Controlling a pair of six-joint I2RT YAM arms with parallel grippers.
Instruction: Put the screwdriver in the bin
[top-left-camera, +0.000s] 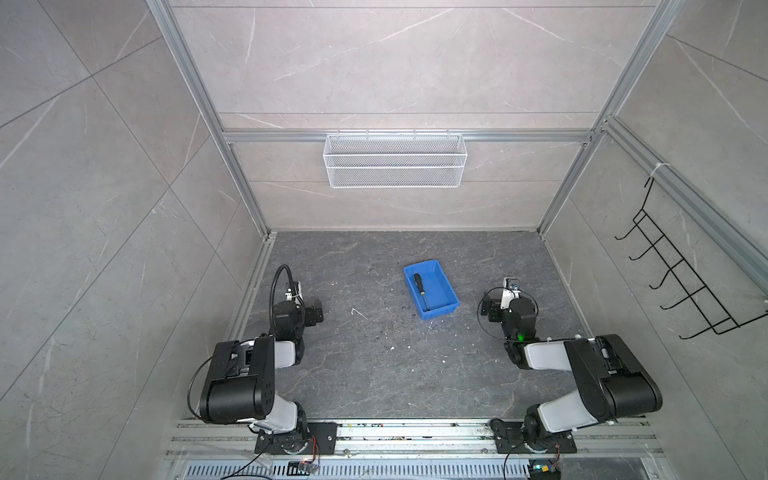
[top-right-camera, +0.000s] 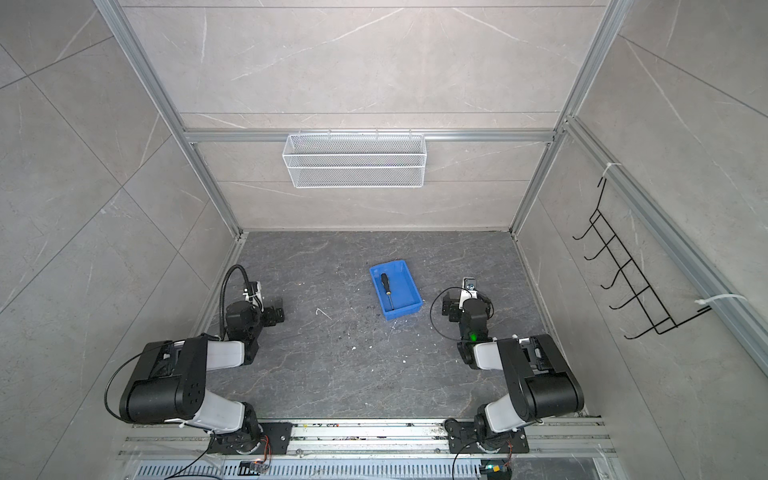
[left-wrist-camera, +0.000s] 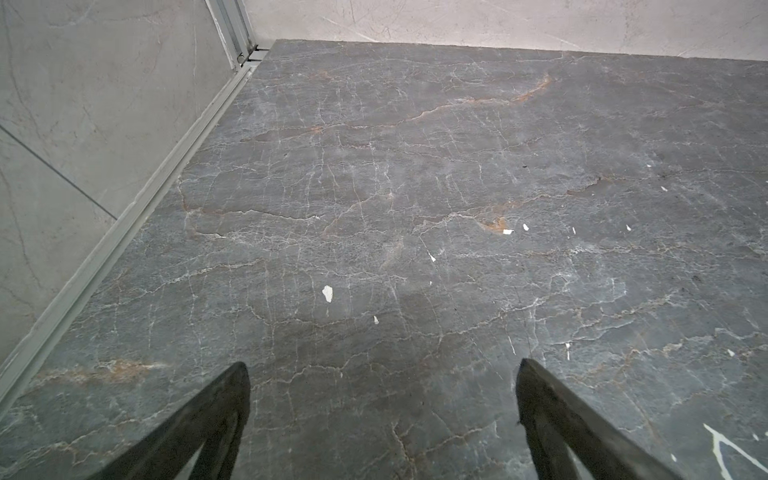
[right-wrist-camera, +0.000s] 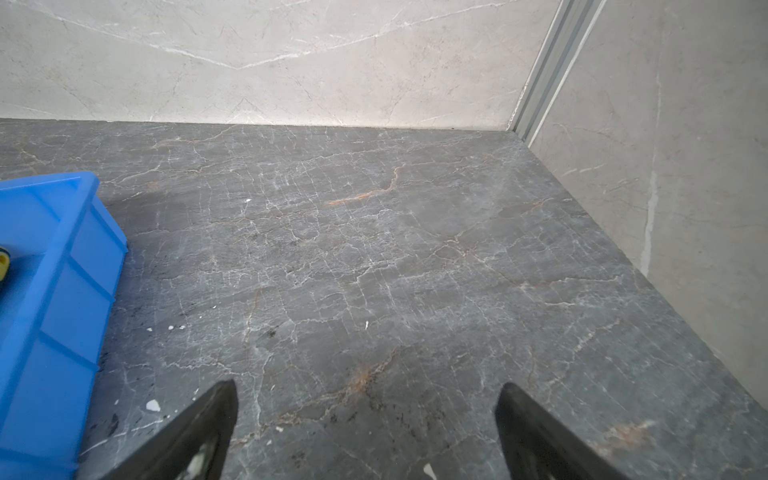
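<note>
Screwdriver (top-left-camera: 419, 289) lay flat on the floor of the bin (top-left-camera: 441, 286), close along the wall facing the left arm. Its black handle pointed toward the back wall and its shaft tip toward the robot's base. Both top views agreed. Nothing touched it, so I judged the placement done and no step left but to idle.

The bin sat slightly skewed on the dark stone tabletop (top-left-camera: 374, 374), nearer the right arm than the left (probably the handier arm for the drop, though the pictures cannot say which one made it).

Right gripper (right-wrist-camera: 368, 390): jaws spread wide over bare stone, nothing between them. The bin's outer wall showed off to one side in the wrist view, near but apart.

Left gripper (left-wrist-camera: 382, 370): jaws likewise wide apart and empty, aimed at the corner of the enclosure, well away from the bin.

Both arms were folded low at their own sides, which left the middle of the table unobstructed. That posture reads as rest rather than approach.

White wire basket (top-left-camera: 395, 160) on the back wall appeared empty. The black hook rack (top-left-camera: 681, 286) on the side wall carried nothing.
</note>
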